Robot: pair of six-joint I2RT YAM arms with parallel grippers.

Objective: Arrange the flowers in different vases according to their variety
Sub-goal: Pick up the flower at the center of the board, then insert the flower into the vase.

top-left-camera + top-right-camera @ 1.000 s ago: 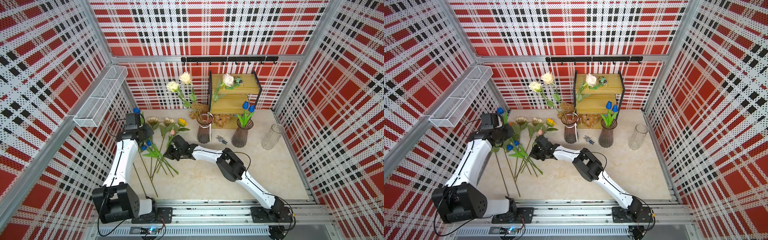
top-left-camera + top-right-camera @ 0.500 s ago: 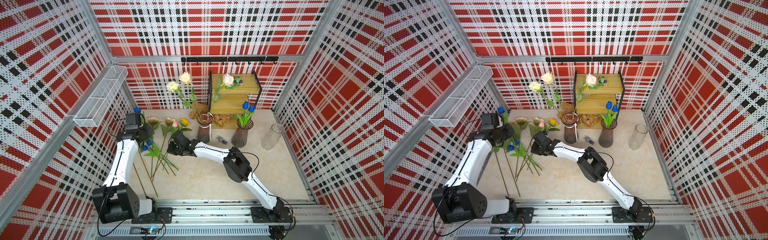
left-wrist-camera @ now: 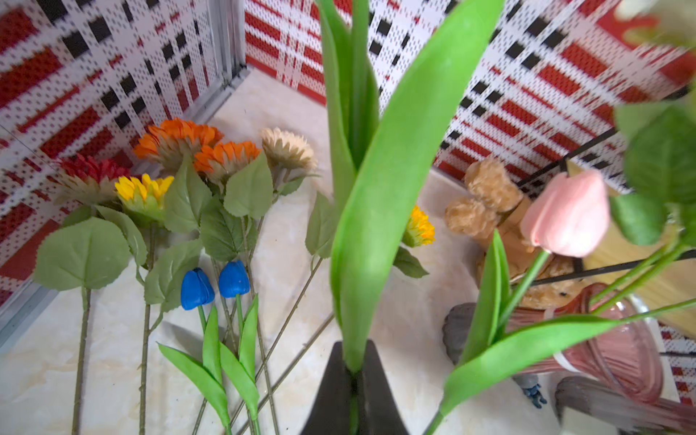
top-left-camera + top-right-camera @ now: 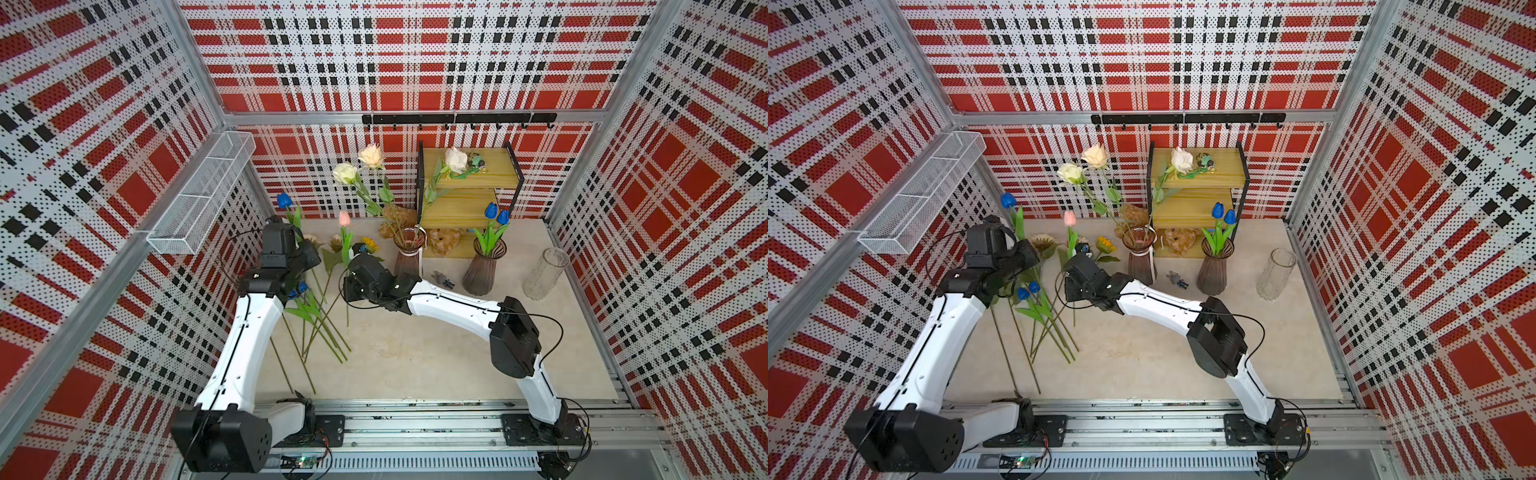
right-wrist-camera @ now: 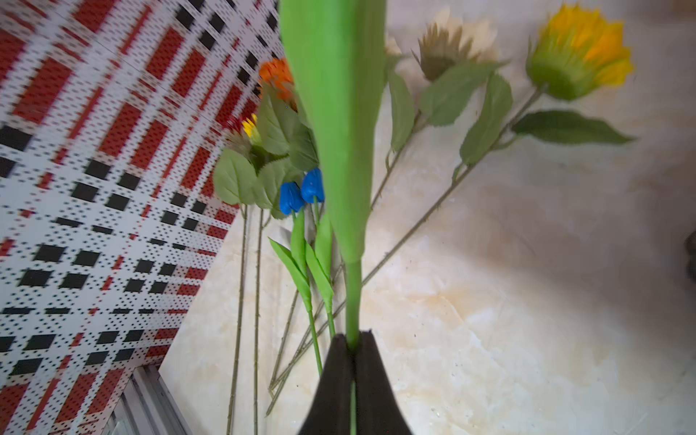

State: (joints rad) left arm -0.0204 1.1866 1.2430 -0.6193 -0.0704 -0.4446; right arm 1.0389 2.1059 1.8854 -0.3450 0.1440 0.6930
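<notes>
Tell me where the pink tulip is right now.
In both top views the pink tulip stands upright left of centre, its stem clamped in the right gripper, between the blue tulip in the left gripper and the vase of roses.

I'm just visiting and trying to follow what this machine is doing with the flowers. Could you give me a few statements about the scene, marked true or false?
1. The clear vase is empty. True.
2. The right hand holds a white rose. False: it is shut on the stem of a pink tulip.
3. The left hand holds a blue tulip. True.
4. The sunflowers stand in a vase. False: they lie on the table.
5. The white roses stand in a purple vase. True.
</notes>
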